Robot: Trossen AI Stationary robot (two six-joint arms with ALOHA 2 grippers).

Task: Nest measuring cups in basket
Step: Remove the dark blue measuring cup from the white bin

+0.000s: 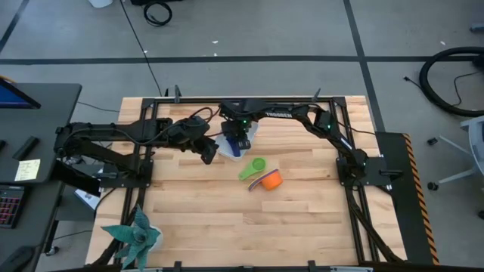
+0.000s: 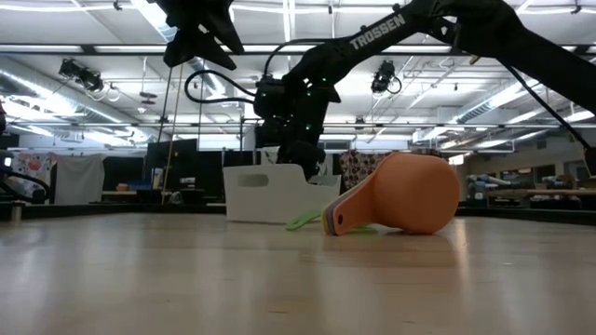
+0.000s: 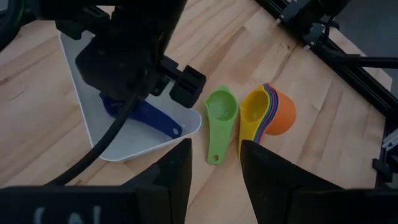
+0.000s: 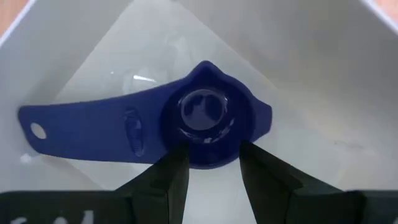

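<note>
While the right gripper (image 4: 208, 180) hangs inside the basket (image 1: 248, 134), near the worktop's far edge, its jaws stand released on either side of the dark blue cup's (image 4: 202, 118) bowl, whose long handle runs crosswise to them. That cup is the basket's only content. The green cup (image 1: 253, 168) and a nested stack with the orange cup (image 1: 271, 180) outermost lie mid-worktop, just nearer than the basket. The left gripper (image 3: 211, 177), jaws also released, hovers beside the basket and looks nearer these.
</note>
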